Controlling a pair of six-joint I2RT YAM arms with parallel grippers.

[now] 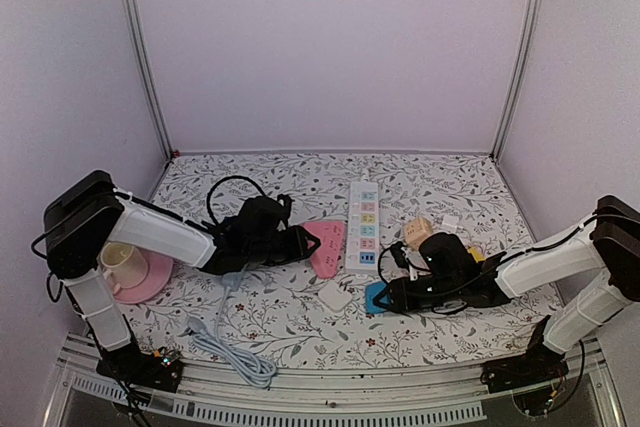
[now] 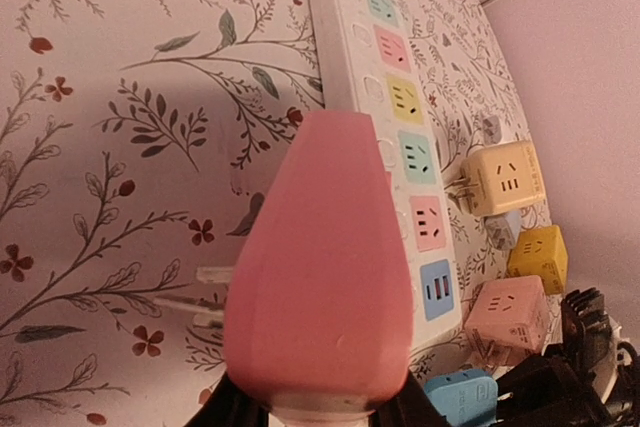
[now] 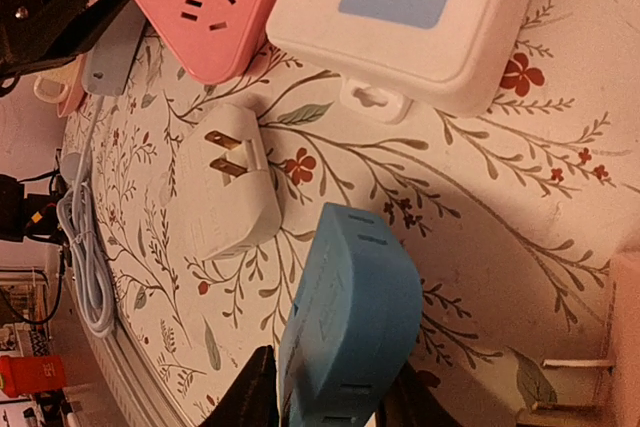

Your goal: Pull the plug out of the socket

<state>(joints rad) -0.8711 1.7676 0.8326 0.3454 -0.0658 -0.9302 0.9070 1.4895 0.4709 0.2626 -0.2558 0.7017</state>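
**Sockets bare, two plugs in the grippers**

The left gripper (image 1: 298,243) is closed on a pink plug (image 2: 320,267), which is held just left of the near end of the power strip (image 1: 363,209), clear of its sockets. The right gripper (image 3: 328,397) is set around a blue plug (image 3: 350,317), low over the table (image 1: 450,187) and near the strip's near end. Its fingers lie along the plug's sides, but it cannot be told whether they are clamped or slack. A white plug (image 3: 230,187) lies on the table between the two grippers, its prongs bared.

Every coloured socket that can be seen on the strip is empty. To the right of the strip a beige adapter (image 2: 505,179), a yellow adapter (image 2: 538,257) and a pink adapter (image 2: 510,317) are lying loose, none of them plugged in.

The pulling is judged to be done, as far as can be seen. What is left is judged to be setting down the two plugs in the grippers and drawing the arms back.
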